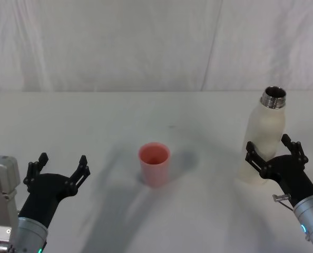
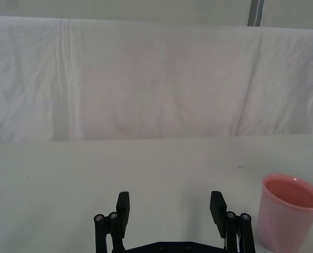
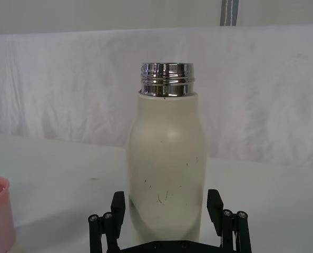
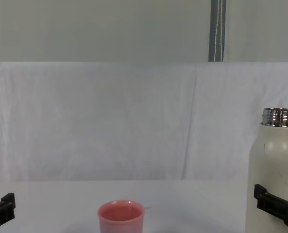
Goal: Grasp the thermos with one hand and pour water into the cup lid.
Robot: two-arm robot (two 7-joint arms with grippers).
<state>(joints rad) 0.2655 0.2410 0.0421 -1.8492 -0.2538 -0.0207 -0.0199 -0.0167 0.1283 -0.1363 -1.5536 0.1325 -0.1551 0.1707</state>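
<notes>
The thermos (image 1: 265, 132) stands upright at the right of the table, cream-white with an open steel neck. My right gripper (image 1: 275, 151) is open, with its fingers on either side of the thermos's lower body. In the right wrist view the thermos (image 3: 167, 158) stands between the two fingers of the right gripper (image 3: 166, 203), which are close to its sides. The cup lid (image 1: 154, 164), a small pink cup, stands upright at the table's middle, apart from both arms. My left gripper (image 1: 61, 169) is open over the table at the near left, holding nothing. In the left wrist view the cup lid (image 2: 290, 212) is off to one side.
The table (image 1: 93, 126) is covered in white cloth and a white draped backdrop (image 1: 146, 42) rises behind it. A grey pole (image 4: 217, 30) stands behind the backdrop. Bare tabletop lies between the cup lid and the thermos.
</notes>
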